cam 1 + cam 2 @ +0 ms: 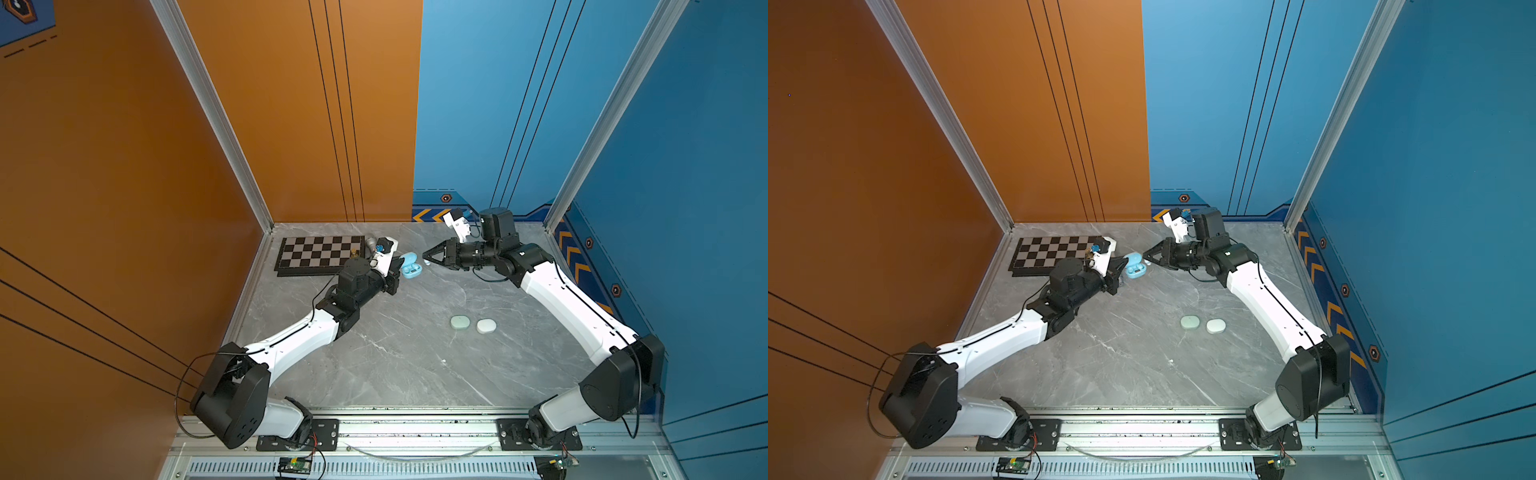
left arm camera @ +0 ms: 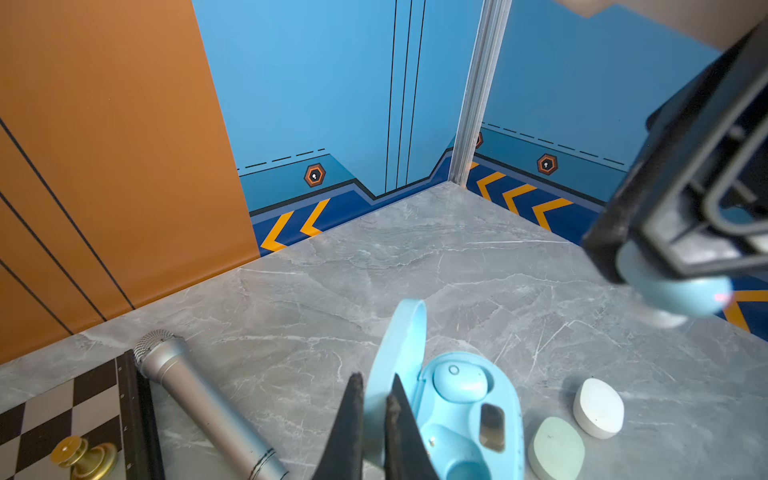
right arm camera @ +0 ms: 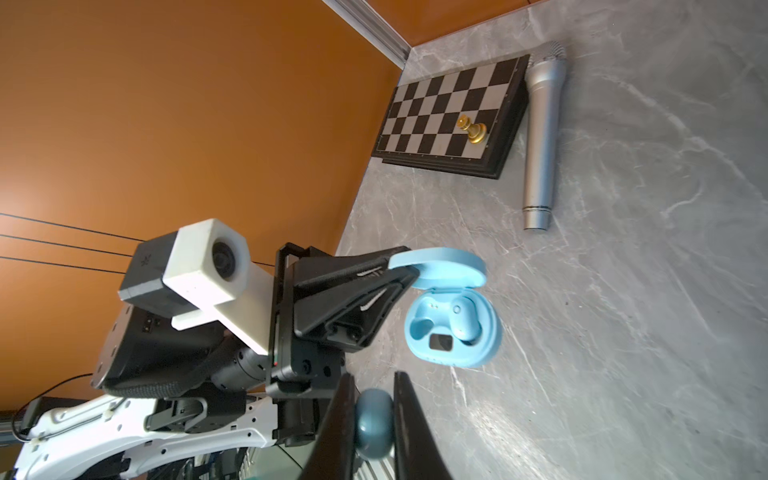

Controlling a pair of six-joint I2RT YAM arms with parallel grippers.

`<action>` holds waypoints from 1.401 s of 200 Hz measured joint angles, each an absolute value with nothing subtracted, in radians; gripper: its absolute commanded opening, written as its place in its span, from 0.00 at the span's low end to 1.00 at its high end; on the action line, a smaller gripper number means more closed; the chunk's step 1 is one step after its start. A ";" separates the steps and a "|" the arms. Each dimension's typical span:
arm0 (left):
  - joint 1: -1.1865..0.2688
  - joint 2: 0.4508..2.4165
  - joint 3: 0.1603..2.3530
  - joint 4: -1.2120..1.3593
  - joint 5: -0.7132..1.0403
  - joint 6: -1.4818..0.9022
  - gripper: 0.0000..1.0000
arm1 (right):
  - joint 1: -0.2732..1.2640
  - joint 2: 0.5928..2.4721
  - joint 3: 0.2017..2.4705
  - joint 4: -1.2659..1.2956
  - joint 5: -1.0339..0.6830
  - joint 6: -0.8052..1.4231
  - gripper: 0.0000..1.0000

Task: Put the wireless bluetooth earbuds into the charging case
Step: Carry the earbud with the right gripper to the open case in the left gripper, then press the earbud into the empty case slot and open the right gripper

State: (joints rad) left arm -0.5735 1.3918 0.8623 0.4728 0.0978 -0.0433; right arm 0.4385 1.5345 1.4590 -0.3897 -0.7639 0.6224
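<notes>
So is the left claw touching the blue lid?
Touching. The left wrist view shows the left gripper shut on the open lid of the blue case, a finger pressed on each side, no gap.

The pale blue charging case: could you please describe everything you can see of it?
The charging case is a pale blue oval shell of smooth plastic, held open in the air above the grey marble table. Its hinged lid stands up, pinched at the edge by the shut left gripper. Inside, one blue earbud sits in its well; the other well is empty, with a small dark window beside them.
</notes>
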 measured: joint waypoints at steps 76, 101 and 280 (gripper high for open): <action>-0.579 1.393 0.892 0.491 0.110 -0.047 0.00 | 0.502 1.615 1.459 -0.302 -0.766 0.682 0.12; -0.582 1.392 0.892 0.490 0.110 -0.047 0.00 | 0.508 1.622 1.459 -0.302 -0.763 0.682 0.13; -0.584 1.378 0.892 0.483 0.117 -0.047 0.00 | 0.506 1.622 1.432 -0.276 -0.706 0.677 0.13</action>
State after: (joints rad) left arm -0.5838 1.3781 0.8921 0.4828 0.1165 -0.0475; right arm 0.5056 1.6218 1.4319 -0.2756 -0.7055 0.6773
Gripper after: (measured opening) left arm 0.098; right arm 0.157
